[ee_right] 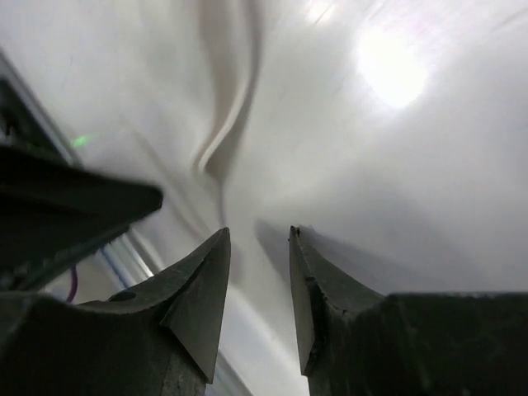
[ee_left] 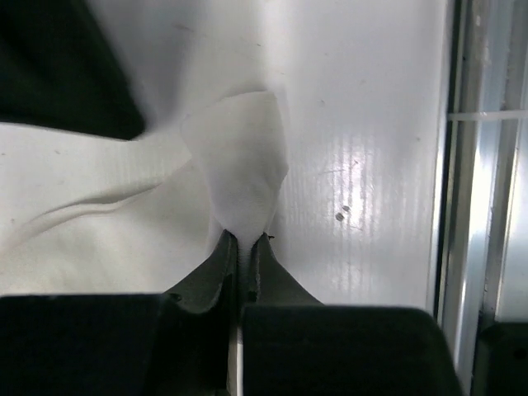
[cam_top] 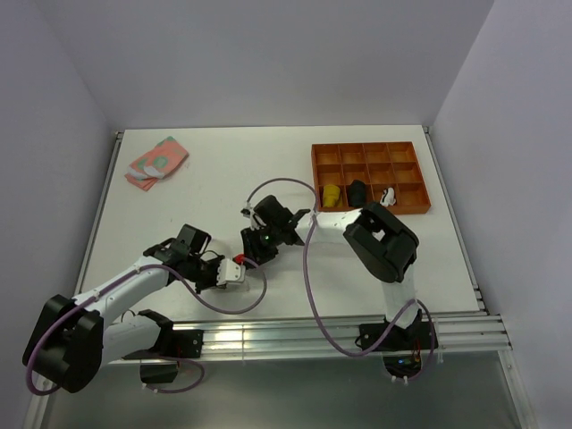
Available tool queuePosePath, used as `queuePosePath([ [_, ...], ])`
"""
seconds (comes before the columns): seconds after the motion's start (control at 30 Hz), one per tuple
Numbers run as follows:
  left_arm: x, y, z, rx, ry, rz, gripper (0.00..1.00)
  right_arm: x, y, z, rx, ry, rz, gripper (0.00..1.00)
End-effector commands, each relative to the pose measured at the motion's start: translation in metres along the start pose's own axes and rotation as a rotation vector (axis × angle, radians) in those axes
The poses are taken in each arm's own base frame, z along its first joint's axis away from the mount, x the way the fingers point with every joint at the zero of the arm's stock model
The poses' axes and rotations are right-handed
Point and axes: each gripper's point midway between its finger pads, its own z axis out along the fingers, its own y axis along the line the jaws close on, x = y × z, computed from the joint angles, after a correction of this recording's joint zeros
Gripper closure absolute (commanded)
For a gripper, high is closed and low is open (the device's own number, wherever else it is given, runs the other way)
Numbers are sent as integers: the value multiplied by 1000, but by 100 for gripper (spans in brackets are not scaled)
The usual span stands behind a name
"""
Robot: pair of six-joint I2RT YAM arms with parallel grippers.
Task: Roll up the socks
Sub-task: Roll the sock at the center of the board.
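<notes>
A plain white sock (ee_left: 239,157) lies on the white table. My left gripper (ee_left: 245,239) is shut on a pinched-up peak of it, and the rest spreads flat to the left with a long crease. In the top view the left gripper (cam_top: 234,269) sits near the table's front edge, and the sock hardly stands out from the table. My right gripper (cam_top: 254,242) is just behind it, pointing down and towards the left gripper. In the right wrist view the right gripper (ee_right: 258,233) is open, with nothing between its jaws, low over white fabric with a fold (ee_right: 221,132).
An orange compartment tray (cam_top: 413,204) stands at the back right with a yellow bundle (cam_top: 331,194), a black bundle (cam_top: 357,190) and a white-and-black bundle (cam_top: 386,194). A pink and green patterned fabric piece (cam_top: 156,163) lies at the back left. The metal rail (ee_left: 478,206) runs along the front edge.
</notes>
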Motion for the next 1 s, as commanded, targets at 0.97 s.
queuePosePath([
  [0.97, 7, -32, 1, 125, 63, -21, 100, -55, 5, 66, -33, 30, 11, 39],
])
